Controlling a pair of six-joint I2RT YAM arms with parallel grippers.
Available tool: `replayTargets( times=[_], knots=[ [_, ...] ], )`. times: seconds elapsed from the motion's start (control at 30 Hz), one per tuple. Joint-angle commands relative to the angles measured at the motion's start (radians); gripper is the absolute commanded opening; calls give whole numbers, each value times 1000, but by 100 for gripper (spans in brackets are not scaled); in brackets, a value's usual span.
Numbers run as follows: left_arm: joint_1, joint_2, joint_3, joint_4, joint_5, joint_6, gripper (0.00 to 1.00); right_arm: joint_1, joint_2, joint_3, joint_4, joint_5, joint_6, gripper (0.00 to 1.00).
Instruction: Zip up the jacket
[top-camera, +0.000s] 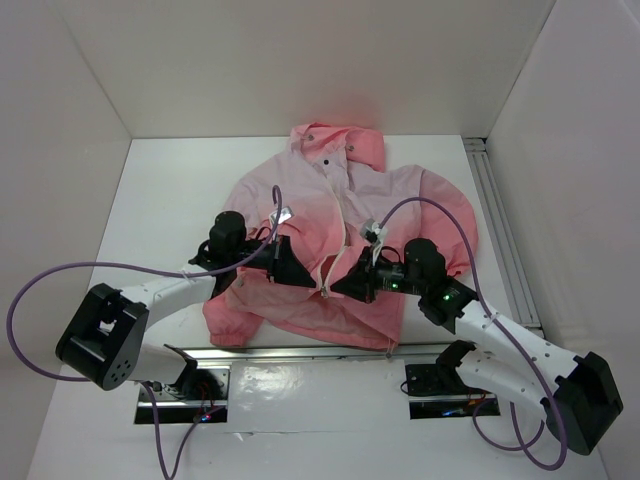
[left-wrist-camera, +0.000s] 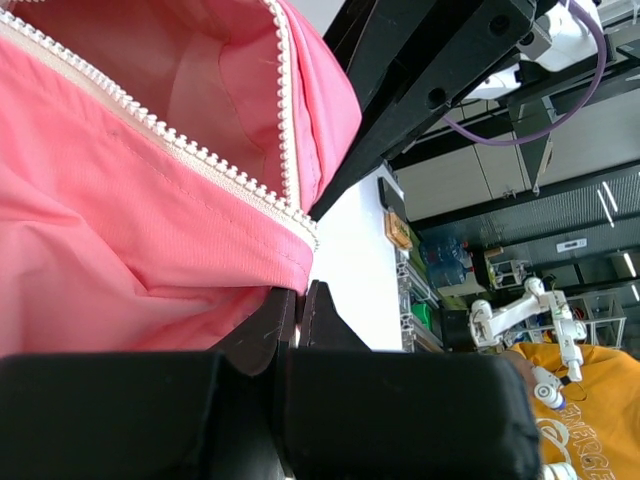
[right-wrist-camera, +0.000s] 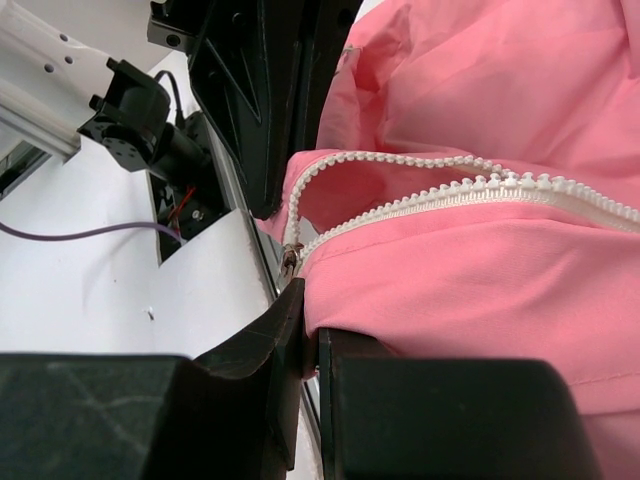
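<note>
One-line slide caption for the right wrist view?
The right hand pinches the bottom edge of the thin pink jacket beside its open white zipper.

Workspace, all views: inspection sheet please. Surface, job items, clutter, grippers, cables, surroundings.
Surface: white table, bare around the garment.
Job's things: jacket lies front up, hood away from the arms; zipper open, tooth rows apart above the slider at the hem.
Clutter: nothing seen.
Grippers: left gripper shut on the jacket's hem corner beside the zipper; right gripper shut on the jacket fabric just below the slider.
Cables: purple cables loop from both arms; one arcs over the jacket.
Surroundings: white walls; metal rail along the right edge.
</note>
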Motion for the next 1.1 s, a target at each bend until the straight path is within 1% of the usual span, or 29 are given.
replayTargets(
  times=[0.0, 0.4, 0.53, 0.77, 0.93, 1.0, 1.07],
  knots=[
    [-11, 4, -6, 43, 44, 3, 0, -6, -24, 42, 103, 12, -9, 0],
    [-29, -5, 3, -8, 1, 29, 0, -6, -53, 60, 85, 32, -19, 0],
    [-38, -5, 14, -34, -10, 40, 0, -6, -12, 71, 85, 9, -19, 0],
    [-38, -24, 23, -64, -19, 69, 0, -6, -3, 89, 76, 29, -37, 0],
    [-38, -33, 23, -129, -33, 108, 0, -6, -3, 130, 27, 65, -57, 0],
    [-38, -33, 47, -202, -71, 146, 0, -6, -13, 141, 16, 92, -66, 0],
    [-38, -33, 48, -245, -80, 160, 0, -6, -23, 150, 4, 120, -66, 0]
  ],
)
